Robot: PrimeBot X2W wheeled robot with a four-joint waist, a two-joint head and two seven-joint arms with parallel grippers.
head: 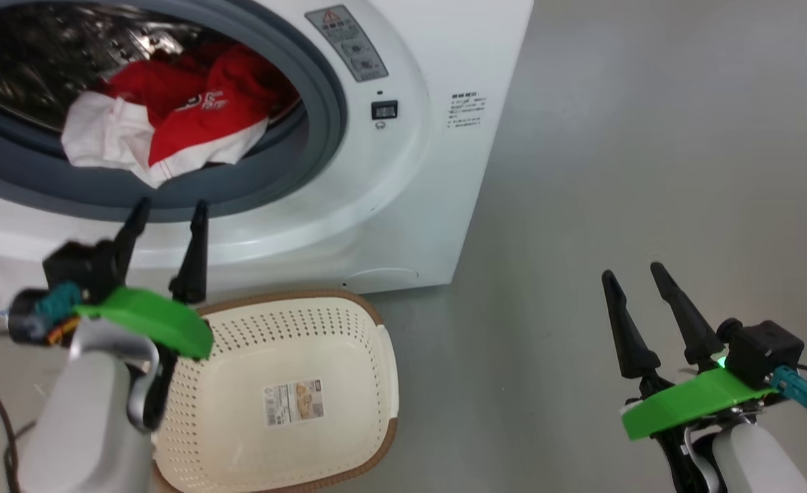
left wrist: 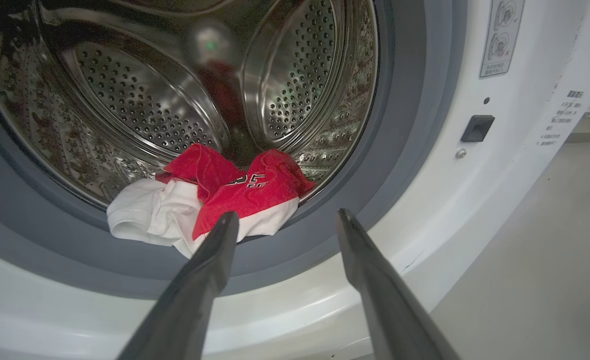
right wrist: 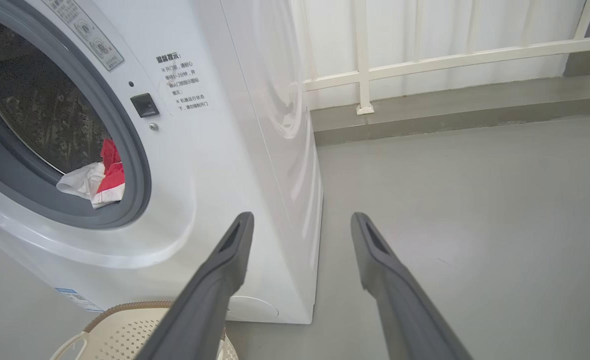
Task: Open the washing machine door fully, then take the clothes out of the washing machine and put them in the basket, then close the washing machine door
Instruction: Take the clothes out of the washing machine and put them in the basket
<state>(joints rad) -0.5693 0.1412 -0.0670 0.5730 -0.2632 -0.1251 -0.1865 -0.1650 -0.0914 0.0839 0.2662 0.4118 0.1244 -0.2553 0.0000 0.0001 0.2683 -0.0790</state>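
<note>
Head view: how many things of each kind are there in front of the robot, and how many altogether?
washing machine: 1
basket: 1
heap of clothes, red and white: 1
grippers: 2, left gripper and right gripper, both open
total: 5

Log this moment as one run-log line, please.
clothes: in washing machine opening | basket: on floor, no clothes visible | left gripper: open, facing clothes | right gripper: open, over floor

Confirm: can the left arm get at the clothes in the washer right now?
Probably yes. The left gripper is open, pointed at the clothes, which spill over the gasket; nothing sits between them.
</note>
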